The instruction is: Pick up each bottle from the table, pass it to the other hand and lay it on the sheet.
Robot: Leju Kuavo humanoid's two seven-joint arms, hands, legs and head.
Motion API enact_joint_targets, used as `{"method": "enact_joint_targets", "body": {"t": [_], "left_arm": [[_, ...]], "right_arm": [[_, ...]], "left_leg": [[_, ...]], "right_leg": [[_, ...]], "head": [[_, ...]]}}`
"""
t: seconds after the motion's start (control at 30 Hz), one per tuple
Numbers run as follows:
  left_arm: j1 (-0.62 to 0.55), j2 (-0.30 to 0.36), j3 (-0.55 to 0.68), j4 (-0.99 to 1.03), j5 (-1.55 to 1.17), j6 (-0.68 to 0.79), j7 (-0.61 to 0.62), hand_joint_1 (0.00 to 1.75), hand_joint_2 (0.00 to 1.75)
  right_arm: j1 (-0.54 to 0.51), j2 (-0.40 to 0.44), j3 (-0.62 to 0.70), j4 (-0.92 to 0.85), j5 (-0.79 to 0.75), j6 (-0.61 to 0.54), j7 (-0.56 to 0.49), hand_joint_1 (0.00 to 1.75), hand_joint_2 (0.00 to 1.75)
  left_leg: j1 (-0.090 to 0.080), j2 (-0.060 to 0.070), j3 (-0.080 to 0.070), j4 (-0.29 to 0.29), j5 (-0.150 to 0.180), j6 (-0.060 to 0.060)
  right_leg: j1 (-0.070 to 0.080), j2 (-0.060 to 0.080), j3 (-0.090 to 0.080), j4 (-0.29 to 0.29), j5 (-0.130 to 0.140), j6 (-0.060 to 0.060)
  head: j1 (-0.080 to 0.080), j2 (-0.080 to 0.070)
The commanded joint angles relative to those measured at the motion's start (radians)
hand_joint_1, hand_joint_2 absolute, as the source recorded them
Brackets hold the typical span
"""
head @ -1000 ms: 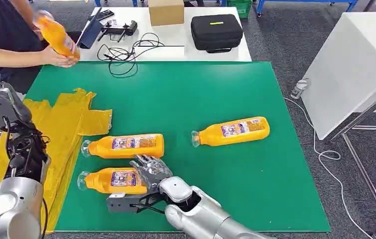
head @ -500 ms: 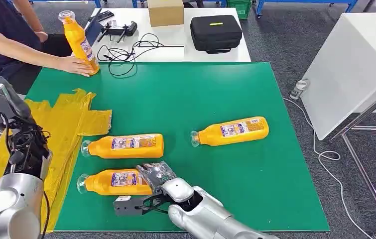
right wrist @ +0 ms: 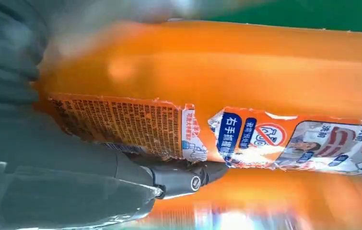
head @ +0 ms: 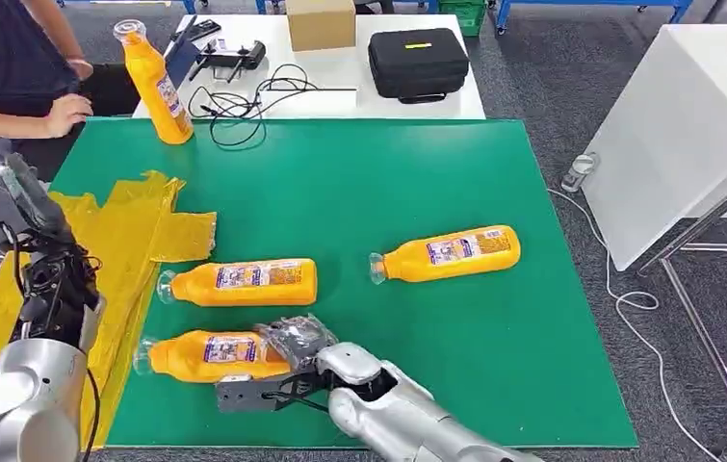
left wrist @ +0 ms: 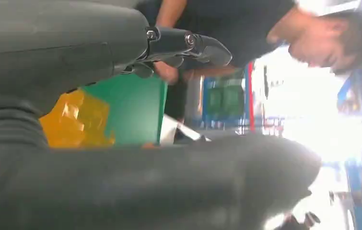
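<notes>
Four orange bottles show on the green table. Nearest, the right hand wraps its fingers over the base end of the near bottle, which lies on its side with its long axis running across the table and its cap toward the robot's left, at the edge of the yellow sheet. In the right wrist view the thumb presses against this bottle's torn label, so the hand grips it. Just beyond the hand lies the second bottle, parallel, cap also pointing left and close to the sheet. Farther off to the hand's right, the third bottle lies with its cap left and base tilted slightly away. Far across, well beyond the hand, an upright bottle stands at the table's far left corner, near a person's hand. The left hand hangs beside the sheet; whether its fingers are apart or closed I cannot tell.
</notes>
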Motion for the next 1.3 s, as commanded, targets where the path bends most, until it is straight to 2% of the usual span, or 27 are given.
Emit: {"method": "enact_joint_targets", "body": {"t": [0.03,0.1,0.2,0.4,0.47,0.5,0.53,0.7,0.8,0.97,1.1,1.3], "left_arm": [[0.053,0.065,-0.004,-0.034,0.107,-0.085,0.004,0.0,1.75],[0.062,0.072,-0.007,-0.036,0.127,-0.122,0.008,0.0,1.75],[0.059,0.077,-0.015,-0.027,0.151,-0.164,0.016,0.0,1.75],[0.054,0.051,-0.022,-0.03,0.256,-0.324,0.051,0.0,1.75],[0.058,0.027,-0.035,-0.053,0.323,-0.463,0.095,0.0,1.75],[0.059,0.02,-0.04,-0.06,0.324,-0.455,0.096,0.0,1.75],[0.063,0.005,-0.054,-0.077,0.364,-0.55,0.126,0.0,1.75],[0.067,-0.014,-0.071,-0.095,0.378,-0.557,0.137,0.0,1.75],[0.081,-0.035,-0.129,-0.145,0.439,-0.674,0.176,0.0,1.75],[0.091,-0.117,-0.254,-0.268,0.475,-0.658,0.228,0.0,1.75],[0.073,-0.111,-0.358,-0.274,0.508,-0.592,0.205,0.0,1.75],[0.059,-0.106,-0.379,-0.247,0.525,-0.588,0.193,0.0,1.75]], "right_arm": [[0.038,-0.226,-0.267,-0.669,-0.069,-0.107,0.021,1.75,1.75],[0.077,-0.274,-0.327,-0.82,-0.05,-0.103,0.046,1.75,1.75],[0.088,-0.29,-0.373,-0.868,-0.044,-0.088,0.046,1.75,1.75],[0.042,-0.263,-0.42,-0.753,0.007,-0.165,0.025,1.75,1.75],[-0.003,-0.232,-0.429,-0.648,0.039,-0.197,0.034,1.75,1.75],[-0.014,-0.226,-0.429,-0.628,0.043,-0.2,0.033,1.75,1.75],[-0.04,-0.207,-0.432,-0.567,0.051,-0.212,0.028,1.75,1.75],[-0.06,-0.19,-0.439,-0.514,0.056,-0.232,0.016,1.75,1.75],[-0.096,-0.152,-0.451,-0.411,0.1,-0.259,0.029,1.75,1.75],[-0.199,-0.064,-0.457,-0.214,0.159,-0.285,0.038,1.75,1.75],[-0.29,0.013,-0.428,-0.083,0.197,-0.268,0.047,1.75,1.75],[-0.317,0.067,-0.378,-0.057,0.213,-0.259,0.058,1.75,1.75]], "left_leg": [[0.0,0.002,0.0,0.001,-0.001,0.0],[0.001,0.0,0.0,0.001,-0.001,0.0],[0.001,-0.002,-0.001,0.001,-0.001,0.0],[0.0,-0.002,0.0,0.001,-0.001,-0.001],[0.0,-0.003,0.0,0.001,0.0,-0.001],[0.0,-0.002,-0.001,0.001,0.0,-0.001],[0.0,-0.002,0.0,0.002,-0.001,-0.001],[0.0,-0.002,0.0,0.001,-0.001,-0.001],[0.0,-0.001,0.001,0.0,-0.001,-0.001],[0.0,-0.003,-0.001,0.002,0.0,0.0],[0.0,0.0,-0.002,0.002,0.0,-0.001],[0.0,-0.001,-0.001,0.001,-0.001,-0.001]], "right_leg": [[0.0,0.001,0.0,0.0,0.0,0.001],[0.001,-0.001,0.0,0.0,-0.001,0.001],[0.001,-0.003,0.0,0.0,-0.001,0.001],[-0.001,-0.003,0.001,-0.001,-0.001,0.001],[-0.001,-0.004,0.001,-0.001,-0.001,0.001],[-0.001,-0.003,0.0,-0.001,0.0,0.0],[0.0,-0.004,0.001,-0.001,-0.001,0.001],[0.0,-0.003,0.002,-0.001,0.0,0.001],[0.0,-0.002,0.002,-0.001,-0.001,0.001],[0.0,-0.003,0.0,0.0,0.0,0.001],[-0.001,-0.001,-0.002,0.0,0.0,0.001],[-0.001,-0.001,-0.001,0.001,-0.001,0.0]], "head": [[0.0,0.0],[0.0,0.0],[0.0,0.0],[0.0,0.0],[0.0,0.0],[0.0,0.0],[0.0,0.0],[0.0,0.0],[0.0,0.0],[0.0,0.0],[0.0,0.0],[0.0,0.0]]}}
